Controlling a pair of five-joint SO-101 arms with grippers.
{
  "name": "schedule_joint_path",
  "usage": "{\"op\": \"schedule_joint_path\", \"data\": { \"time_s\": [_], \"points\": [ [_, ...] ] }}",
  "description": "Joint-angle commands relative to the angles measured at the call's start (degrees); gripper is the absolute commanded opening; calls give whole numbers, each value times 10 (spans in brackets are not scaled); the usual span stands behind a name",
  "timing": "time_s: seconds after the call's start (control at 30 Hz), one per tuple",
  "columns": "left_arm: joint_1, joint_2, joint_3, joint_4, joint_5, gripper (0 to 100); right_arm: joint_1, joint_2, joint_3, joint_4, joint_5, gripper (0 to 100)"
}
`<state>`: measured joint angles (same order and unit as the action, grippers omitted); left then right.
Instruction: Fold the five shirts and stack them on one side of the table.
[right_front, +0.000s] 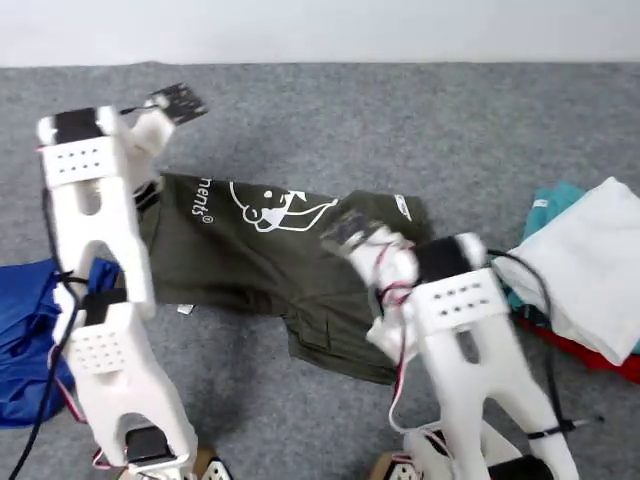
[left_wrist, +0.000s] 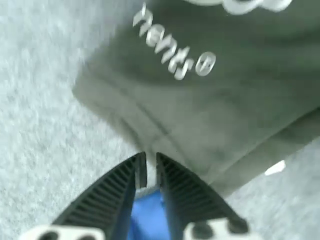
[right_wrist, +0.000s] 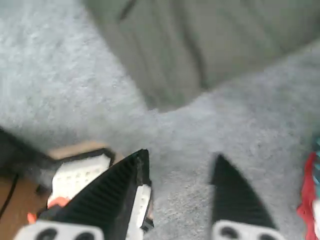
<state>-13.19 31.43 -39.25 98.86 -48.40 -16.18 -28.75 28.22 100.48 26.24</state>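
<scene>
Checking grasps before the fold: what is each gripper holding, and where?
Left gripper is nearly closed above the table by the olive shirt's edge, holding nothing; right gripper is open, holding nothing.

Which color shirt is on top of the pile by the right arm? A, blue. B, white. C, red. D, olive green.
B: the white shirt lies on top of that pile, with the teal shirt and the red shirt showing at its edges beneath it, while the olive green shirt lies spread mid-table and the blue shirt sits on the other side.
</scene>
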Motion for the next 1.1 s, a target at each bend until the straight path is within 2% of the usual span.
{"op": "schedule_joint_path", "data": {
  "time_s": [0.0, 0.1, 0.23, 0.57, 0.63, 0.77, 0.93, 1.07],
  "points": [
    [54, -62, -2, 17, 52, 12, 115, -16, -112, 23, -2, 26],
    [103, -84, 7, 17, 92, 12, 209, -15, -180, 23, 19, 21],
    [187, -124, 81, 17, 113, 12, 323, -19, -236, 22, 33, 21],
    [415, -160, 259, 4, 135, 15, 596, -21, -245, 22, 34, 21],
    [447, -160, 284, -2, 135, 49, 643, -21, -245, 22, 35, 22],
    [507, -160, 326, -8, 159, 141, 705, -21, -245, 22, 64, 21],
    [567, -159, 385, -59, 171, 148, 758, -22, -245, 22, 99, 21],
    [585, -159, 451, -108, 171, 148, 785, -58, -244, 22, 128, 21]
  ]
}}
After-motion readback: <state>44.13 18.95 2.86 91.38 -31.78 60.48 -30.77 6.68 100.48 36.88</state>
